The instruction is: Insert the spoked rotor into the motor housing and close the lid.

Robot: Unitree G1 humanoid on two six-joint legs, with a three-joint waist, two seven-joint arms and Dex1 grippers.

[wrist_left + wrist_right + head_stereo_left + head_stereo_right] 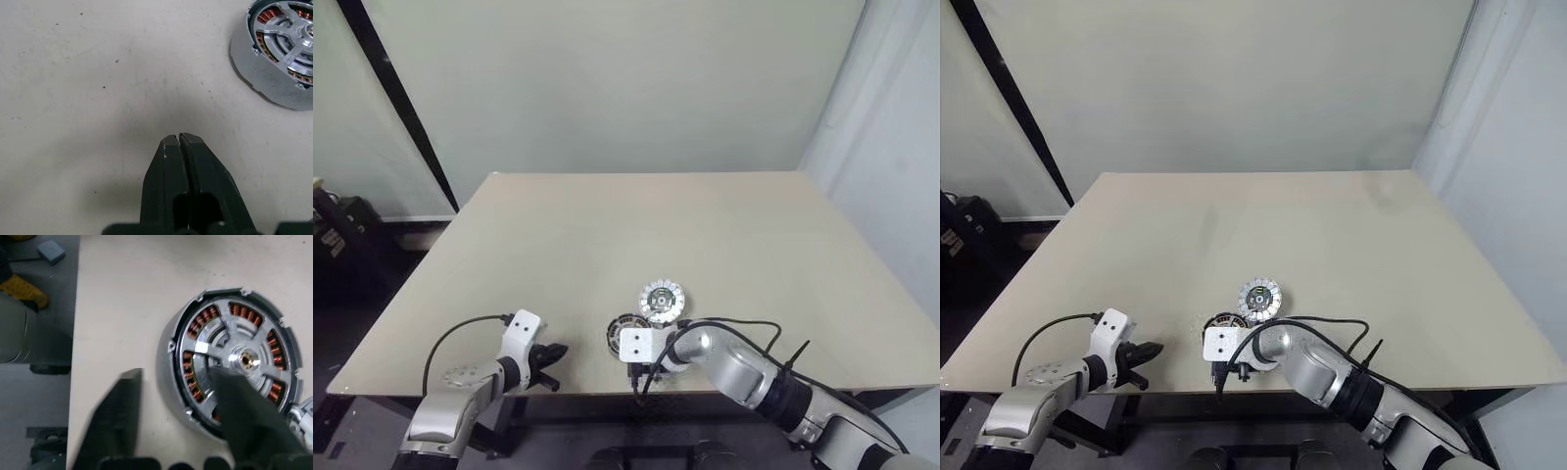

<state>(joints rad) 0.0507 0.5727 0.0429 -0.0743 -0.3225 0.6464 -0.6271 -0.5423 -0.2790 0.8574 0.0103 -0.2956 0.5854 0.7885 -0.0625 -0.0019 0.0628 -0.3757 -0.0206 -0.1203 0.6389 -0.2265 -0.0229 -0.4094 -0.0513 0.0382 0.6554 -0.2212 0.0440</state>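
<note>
The motor housing (195, 396) is a silver-rimmed disc with copper windings, resting near the table's front edge (625, 331). The spoked rotor (222, 350) lies inside it, with the windings showing through its gaps. The lid (663, 300), a grey radially segmented disc, lies flat on the table just behind the housing. My right gripper (176, 374) is open and straddles the housing's rim: one finger (117, 421) stands outside the wall with a gap, and the other hangs over the rotor. My left gripper (179, 138) is shut and empty, off to the left of the housing (274, 63).
The beige table (705, 225) stretches bare behind the parts. Its front edge runs close to the housing (76, 357), with floor beyond it holding a yellow object (22, 286) and a small grey box (51, 249). Dark cases (337, 230) stand on the floor at the far left.
</note>
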